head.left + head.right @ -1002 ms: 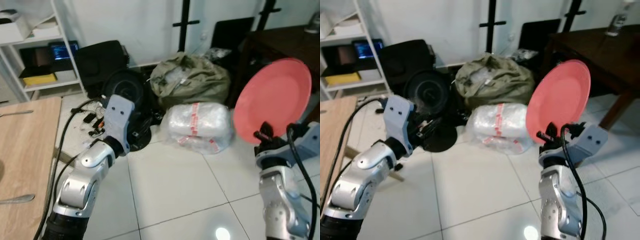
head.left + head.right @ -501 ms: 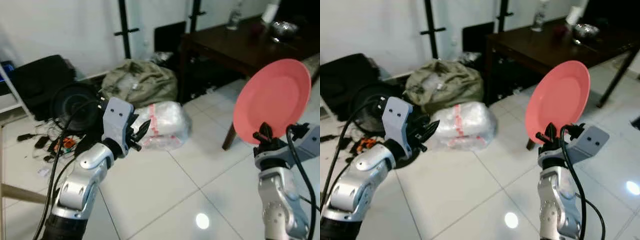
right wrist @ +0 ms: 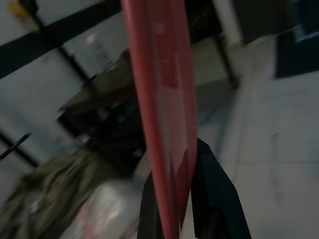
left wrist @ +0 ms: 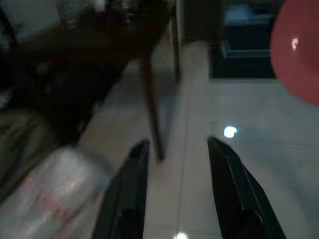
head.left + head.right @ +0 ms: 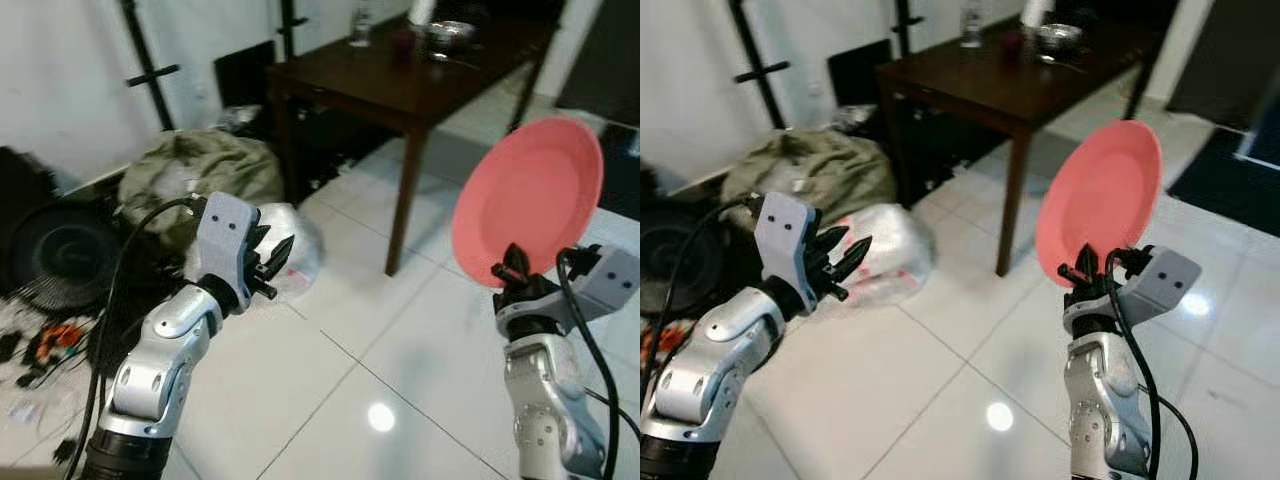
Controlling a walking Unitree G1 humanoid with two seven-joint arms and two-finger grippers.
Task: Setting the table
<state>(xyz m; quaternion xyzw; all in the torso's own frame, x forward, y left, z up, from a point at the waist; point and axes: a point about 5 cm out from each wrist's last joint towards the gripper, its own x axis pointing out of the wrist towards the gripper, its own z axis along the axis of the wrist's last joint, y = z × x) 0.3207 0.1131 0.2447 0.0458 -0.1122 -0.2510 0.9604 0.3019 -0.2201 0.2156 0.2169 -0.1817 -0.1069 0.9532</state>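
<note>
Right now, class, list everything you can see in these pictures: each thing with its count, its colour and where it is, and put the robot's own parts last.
plate: one, pink-red, held on edge above the floor.
table: one, dark brown wood, ahead.
bowl: one, silvery, on the table's far part.
bottle: one, clear, on the table's far edge.
bag: one, olive green, on the floor left of the table.
wrapped bundle: one, clear plastic with red marks, before the bag.
fan: one, black, on the floor far left.
right gripper: black fingers shut on the plate's lower rim.
left gripper: black fingers open, empty.
</note>
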